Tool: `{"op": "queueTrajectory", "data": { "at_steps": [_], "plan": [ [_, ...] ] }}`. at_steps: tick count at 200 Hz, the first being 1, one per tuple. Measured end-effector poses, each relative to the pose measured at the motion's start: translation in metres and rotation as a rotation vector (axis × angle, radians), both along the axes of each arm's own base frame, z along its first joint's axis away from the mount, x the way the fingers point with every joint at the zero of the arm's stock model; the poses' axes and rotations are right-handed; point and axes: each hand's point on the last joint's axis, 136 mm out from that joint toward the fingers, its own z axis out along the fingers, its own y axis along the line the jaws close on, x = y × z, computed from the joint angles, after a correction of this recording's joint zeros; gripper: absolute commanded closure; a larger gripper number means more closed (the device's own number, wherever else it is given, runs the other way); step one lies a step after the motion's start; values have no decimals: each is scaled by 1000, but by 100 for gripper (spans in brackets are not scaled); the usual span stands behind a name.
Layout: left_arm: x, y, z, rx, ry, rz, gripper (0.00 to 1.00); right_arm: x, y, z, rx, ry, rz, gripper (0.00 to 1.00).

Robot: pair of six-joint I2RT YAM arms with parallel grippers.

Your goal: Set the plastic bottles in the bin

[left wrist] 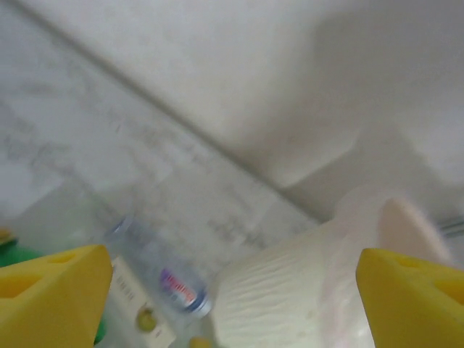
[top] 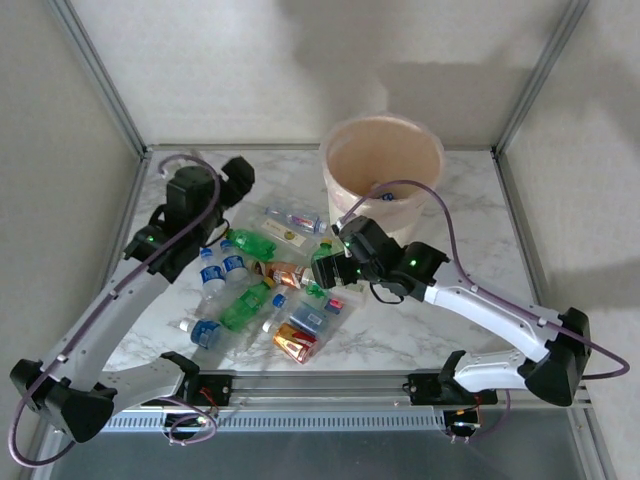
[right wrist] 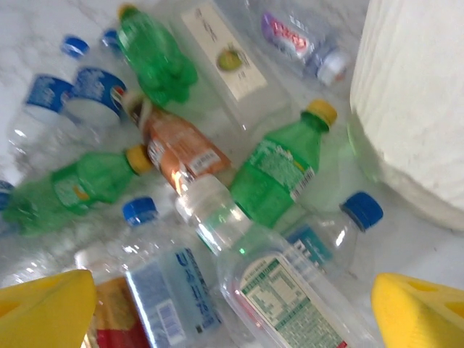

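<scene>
Several plastic bottles (top: 270, 290) lie in a loose pile on the marble table, left of and in front of the bin (top: 395, 212). They are green (right wrist: 279, 170), copper-orange labelled (right wrist: 177, 152) and clear with blue caps (right wrist: 341, 232). My right gripper (top: 340, 255) hovers open over the pile's right side. A clear white-capped bottle (right wrist: 290, 290) lies under its spread yellow fingers (right wrist: 43, 308). My left gripper (top: 240, 178) is open at the pile's back left, tilted toward the bin (left wrist: 290, 290), with a clear bottle (left wrist: 163, 279) lying beyond it.
Pale walls and aluminium frame posts (top: 100, 80) enclose the table on three sides. A metal rail (top: 320, 385) with both arm bases runs along the near edge. The bin stands close to the back wall.
</scene>
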Motion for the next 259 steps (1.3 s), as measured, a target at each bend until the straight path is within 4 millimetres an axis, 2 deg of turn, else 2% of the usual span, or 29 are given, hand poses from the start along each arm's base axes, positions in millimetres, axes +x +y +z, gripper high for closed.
{"op": "queueTrajectory", "data": {
  "at_steps": [16,32,80,108,151,215,259],
  "plan": [
    [-2,-3,-29,6,66,-15,13,-1,-5,-14,-43,18,-4,2],
    [-3,-6,-42,4,95,-27,13,-1,-7,-23,-69,26,-10,2],
    [-2,-8,-47,-1,99,-35,13,0,-11,-48,-139,52,-11,3],
    [-3,-10,-61,-6,125,-40,14,4,-12,-65,-196,68,-21,3],
    [-1,-14,-77,-7,164,-48,14,8,-12,-80,-251,66,-10,5],
    [3,-16,-80,-14,169,-55,14,5,-5,-108,-320,93,33,7],
    [6,-16,-87,-10,186,-53,14,4,-1,-115,-324,102,42,12]
  ]
}}
